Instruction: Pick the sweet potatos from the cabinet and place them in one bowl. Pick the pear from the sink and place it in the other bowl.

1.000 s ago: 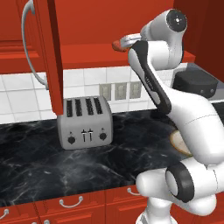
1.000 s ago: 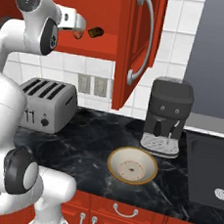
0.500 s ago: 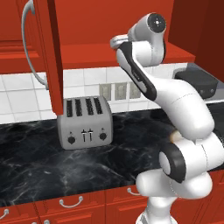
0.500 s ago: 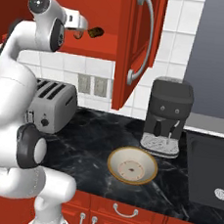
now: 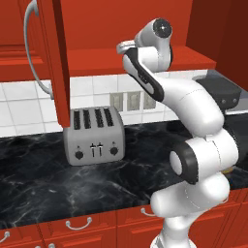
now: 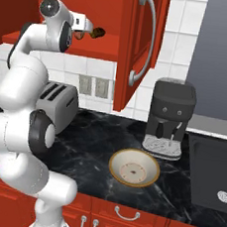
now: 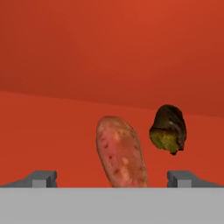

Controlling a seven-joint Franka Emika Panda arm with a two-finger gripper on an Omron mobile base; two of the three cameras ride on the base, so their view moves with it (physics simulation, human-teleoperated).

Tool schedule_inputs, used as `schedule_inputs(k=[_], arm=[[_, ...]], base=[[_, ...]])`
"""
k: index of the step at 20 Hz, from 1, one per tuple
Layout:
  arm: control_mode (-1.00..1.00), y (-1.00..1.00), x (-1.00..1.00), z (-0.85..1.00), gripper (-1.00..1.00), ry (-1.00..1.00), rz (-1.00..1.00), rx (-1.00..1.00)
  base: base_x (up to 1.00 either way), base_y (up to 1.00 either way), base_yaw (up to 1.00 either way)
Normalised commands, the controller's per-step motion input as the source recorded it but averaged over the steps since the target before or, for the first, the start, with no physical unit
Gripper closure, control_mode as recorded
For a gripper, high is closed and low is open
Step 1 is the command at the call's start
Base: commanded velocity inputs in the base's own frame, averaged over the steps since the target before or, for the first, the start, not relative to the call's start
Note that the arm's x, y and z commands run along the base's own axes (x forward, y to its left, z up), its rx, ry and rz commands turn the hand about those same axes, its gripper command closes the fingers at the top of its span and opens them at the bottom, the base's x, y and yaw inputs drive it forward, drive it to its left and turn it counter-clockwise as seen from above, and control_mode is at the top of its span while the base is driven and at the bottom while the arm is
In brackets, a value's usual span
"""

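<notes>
Inside the open cabinet (image 6: 143, 44), the fingers (image 7: 113, 178) are spread wide and hold nothing. On its shelf the reddish sweet potato (image 7: 121, 152) lies between the tips, with the dark brown sweet potato (image 7: 168, 129) just beside it at two o'clock. Down on the table (image 6: 102, 144), the bowl (image 6: 134, 168) sits before the coffee machine (image 6: 171, 117).

Glossy black marble counter (image 5: 43, 179) — brushed-metal toaster (image 5: 94, 136) (red wooden cabinet (image 6: 138, 43), matt).
</notes>
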Motion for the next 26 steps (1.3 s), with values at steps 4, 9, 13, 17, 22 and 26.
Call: schedule_inputs(k=[4, 9, 13, 17, 22, 26], arm=[[-1.00, 0.00, 0.42, -0.15, -1.00, 0.06, 0.01, 0.00], [-1.00, 0.00, 0.31, -0.22, -1.00, 0.06, 0.00, 0.00], [-1.00, 0.02, 0.14, -0.13, -1.00, 0.04, 0.00, 0.01], [-1.00, 0.02, 0.00, -0.02, 1.00, 0.01, 0.00, 0.00], [-1.00, 0.00, 0.00, 0.00, 1.00, 0.00, 0.00, 0.00], [-1.00, 0.00, 0.00, 0.01, 1.00, 0.00, -0.02, 0.00]], base=[[0.00, 0.00, 0.00], [0.00, 0.00, 0.00], [0.00, 0.00, 0.00], [0.00, 0.00, 0.00], [0.00, 0.00, 0.00], [0.00, 0.00, 0.00]])
